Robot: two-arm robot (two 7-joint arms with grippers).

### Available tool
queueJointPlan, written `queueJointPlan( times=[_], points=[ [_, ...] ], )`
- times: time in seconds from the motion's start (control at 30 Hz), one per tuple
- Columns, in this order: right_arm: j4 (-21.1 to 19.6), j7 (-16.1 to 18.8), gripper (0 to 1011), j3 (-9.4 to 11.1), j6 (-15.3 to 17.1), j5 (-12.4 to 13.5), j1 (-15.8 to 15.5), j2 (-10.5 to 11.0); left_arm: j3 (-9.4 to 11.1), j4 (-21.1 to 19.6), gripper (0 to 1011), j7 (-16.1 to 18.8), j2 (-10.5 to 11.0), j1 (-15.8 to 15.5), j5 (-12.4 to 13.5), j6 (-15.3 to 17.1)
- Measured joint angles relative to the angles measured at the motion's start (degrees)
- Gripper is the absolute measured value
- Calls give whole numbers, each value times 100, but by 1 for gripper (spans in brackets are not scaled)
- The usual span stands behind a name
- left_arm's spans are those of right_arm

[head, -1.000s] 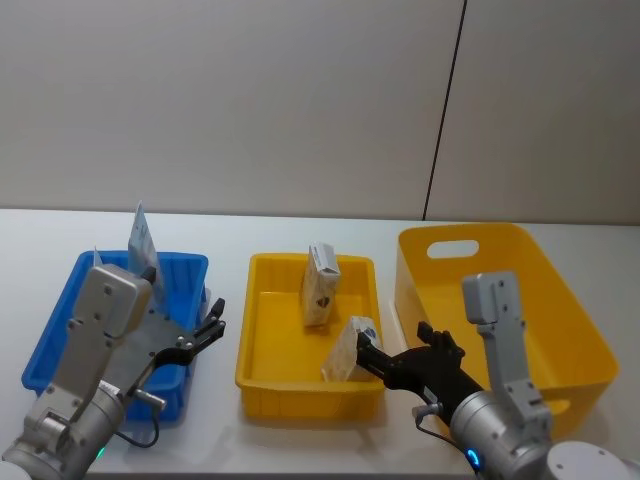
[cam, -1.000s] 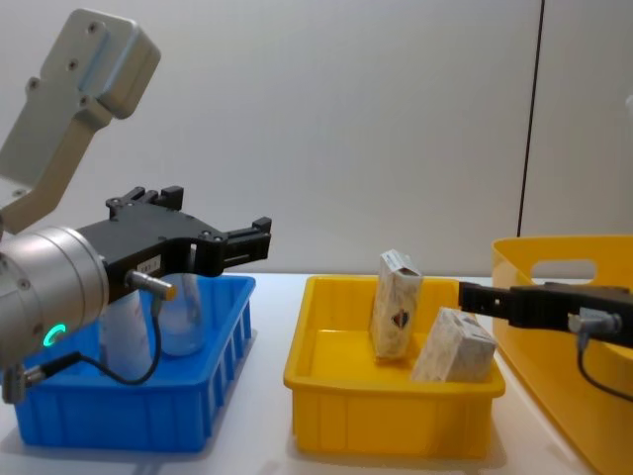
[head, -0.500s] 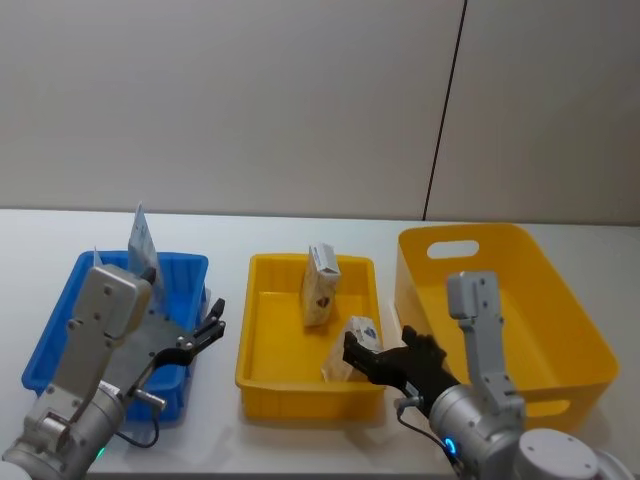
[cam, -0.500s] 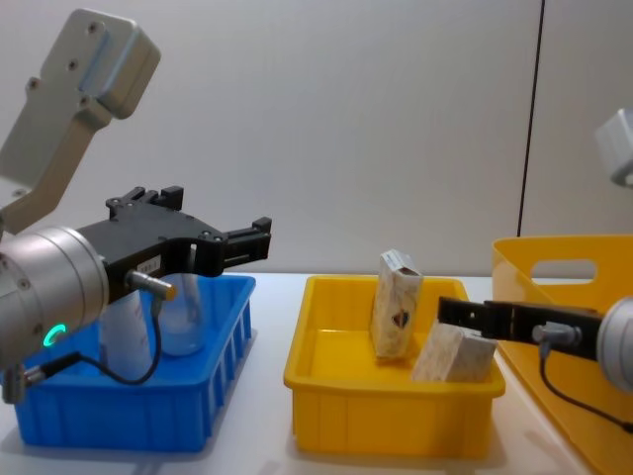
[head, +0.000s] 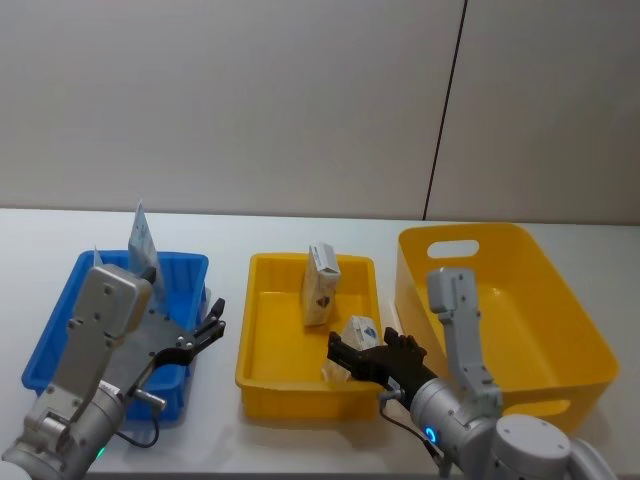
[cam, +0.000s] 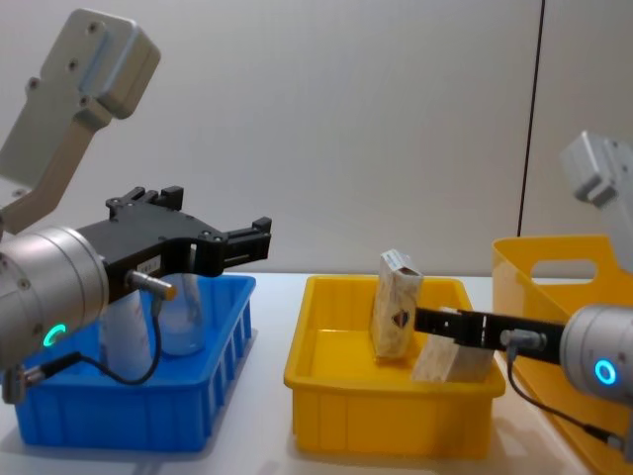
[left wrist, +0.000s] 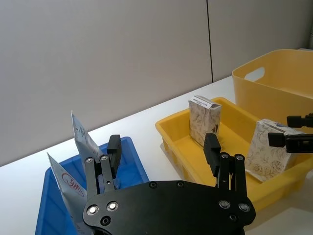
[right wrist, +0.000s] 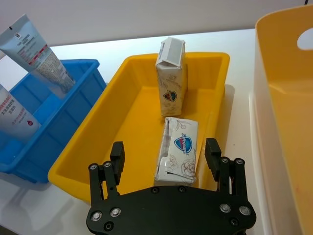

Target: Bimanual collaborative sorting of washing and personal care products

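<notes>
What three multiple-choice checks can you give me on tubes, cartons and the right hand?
1. Tubes in the blue bin: A) two B) one C) four
2. The upright carton and the leaning carton sit in: A) the tall yellow bin B) the shallow yellow tray C) the blue bin
3. The right hand is: A) shut on the upright carton B) open over the blue bin C) open around the leaning carton

1 A: two tubes lean there. 2 B: both rest on the tray's floor. 3 C: its fingers flank that carton without touching. The left hand hangs open above the blue bin's edge.
</notes>
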Motion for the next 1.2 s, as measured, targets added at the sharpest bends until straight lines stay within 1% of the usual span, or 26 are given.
queueJointPlan(
  times=[0.2,0.5,0.57,0.7,0.73,0.77,0.8,1.03,1.2],
  points=[
    [240,37,1002,23,32,16,131,-99,0,0,1001,0,0,0,0,0],
    [462,51,1000,55,64,21,239,-215,0,0,1001,0,0,0,0,0],
    [486,51,945,65,73,21,252,-238,0,0,1001,0,0,0,0,0],
    [512,46,884,73,106,19,265,-277,0,0,1001,0,0,0,0,0],
    [516,42,829,75,118,16,267,-288,0,0,1001,0,0,0,0,0],
    [518,38,814,77,124,13,268,-295,0,0,1001,0,0,0,0,0],
    [518,34,773,78,134,9,268,-300,0,0,1001,0,0,0,0,0],
    [508,-20,579,87,196,-46,266,-343,0,0,1001,0,0,0,0,0],
    [465,-84,401,88,250,-104,247,-366,0,0,1001,0,0,0,0,0]
  ],
)
